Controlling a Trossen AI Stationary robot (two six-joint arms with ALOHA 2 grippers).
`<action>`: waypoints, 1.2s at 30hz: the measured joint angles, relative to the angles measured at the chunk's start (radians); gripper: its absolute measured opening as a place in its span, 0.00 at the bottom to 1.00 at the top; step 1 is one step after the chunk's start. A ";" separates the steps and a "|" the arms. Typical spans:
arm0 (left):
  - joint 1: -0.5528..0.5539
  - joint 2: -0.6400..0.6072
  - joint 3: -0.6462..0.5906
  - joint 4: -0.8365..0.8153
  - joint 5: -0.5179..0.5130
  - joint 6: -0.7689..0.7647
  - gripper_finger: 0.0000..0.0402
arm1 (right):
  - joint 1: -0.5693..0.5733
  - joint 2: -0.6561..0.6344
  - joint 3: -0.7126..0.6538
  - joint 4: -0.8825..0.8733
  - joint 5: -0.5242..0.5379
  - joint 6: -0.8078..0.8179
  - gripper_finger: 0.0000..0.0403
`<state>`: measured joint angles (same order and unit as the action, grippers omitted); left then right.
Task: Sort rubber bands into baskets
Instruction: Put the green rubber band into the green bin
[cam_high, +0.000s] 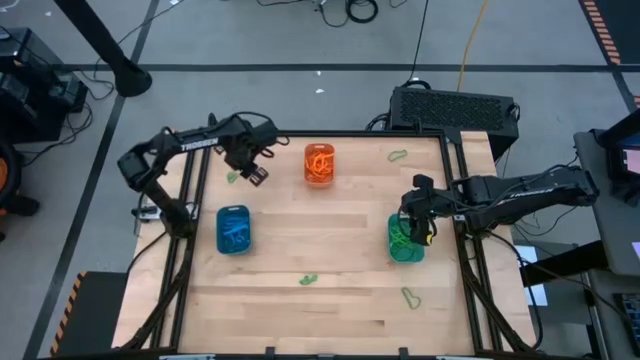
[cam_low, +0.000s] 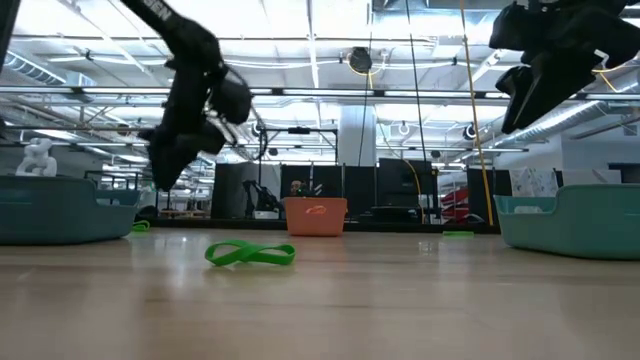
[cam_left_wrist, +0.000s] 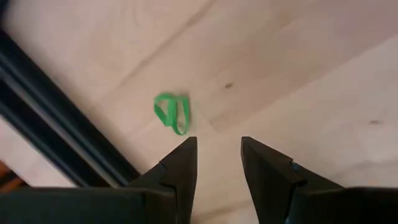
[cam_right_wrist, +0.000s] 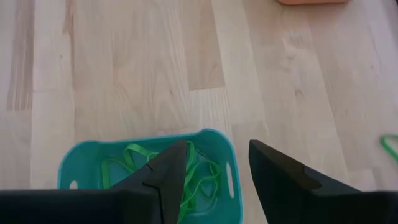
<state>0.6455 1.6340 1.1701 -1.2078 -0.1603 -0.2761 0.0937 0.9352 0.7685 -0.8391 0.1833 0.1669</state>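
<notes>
A twisted green rubber band (cam_low: 250, 254) lies on the wooden table (cam_high: 330, 290), closest to the low camera.

White lettering on the left arm in the high view reads TROSSEN. Three baskets: orange (cam_high: 319, 164) at upper centre, blue (cam_high: 234, 229) at left, teal (cam_high: 405, 240) at right, holding orange, blue and green bands respectively. Four loose green bands show on the bare wood. The left gripper (cam_high: 254, 175) hangs at upper left, fingers spread and empty, just beside one green band (cam_left_wrist: 172, 112). The right gripper (cam_high: 420, 228) hovers above the teal basket, its fingers likewise apart, holding nothing.
</notes>
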 joint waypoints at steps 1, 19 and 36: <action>0.021 0.003 -0.027 0.019 0.004 0.008 0.33 | 0.000 0.000 0.000 0.003 0.000 0.000 0.41; 0.236 0.016 -0.230 0.245 0.043 0.115 0.33 | 0.000 0.002 0.001 0.005 -0.001 -0.004 0.41; 0.260 0.016 -0.299 0.339 0.104 0.156 0.03 | 0.000 0.002 0.001 0.005 -0.002 -0.004 0.41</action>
<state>0.9052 1.6497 0.8711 -0.8688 -0.0567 -0.1202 0.0933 0.9367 0.7696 -0.8342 0.1818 0.1627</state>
